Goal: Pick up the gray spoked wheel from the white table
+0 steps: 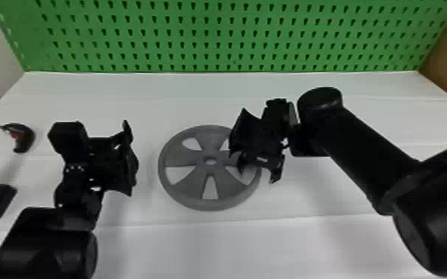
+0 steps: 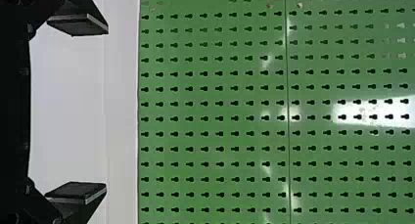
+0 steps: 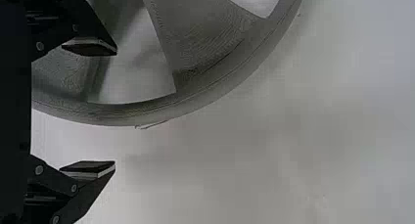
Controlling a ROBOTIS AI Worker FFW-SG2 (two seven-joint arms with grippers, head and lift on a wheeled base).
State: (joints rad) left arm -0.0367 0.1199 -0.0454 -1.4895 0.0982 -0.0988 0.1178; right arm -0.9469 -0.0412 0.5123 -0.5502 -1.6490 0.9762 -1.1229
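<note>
Black right arm (image 1: pixel 364 156) by the gray wheel (image 1: pixel 191 186)

My right gripper (image 1: pixel 257 173) has wide jaws. The wheel lies flat on the white worktop (image 1: pixel 267 248), partly below them. My left gripper (image 1: pixel 131 160) has wide jaws too.

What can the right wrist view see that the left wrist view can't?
The right wrist view sees part of the gray wheel, with its curved edge.
The left wrist view sees the green board instead, dotted with rows of dark holes.
Both see some white table and two black fingers spread open, but they belong to different hands: the right gripper in one, the left gripper in the other.
</note>
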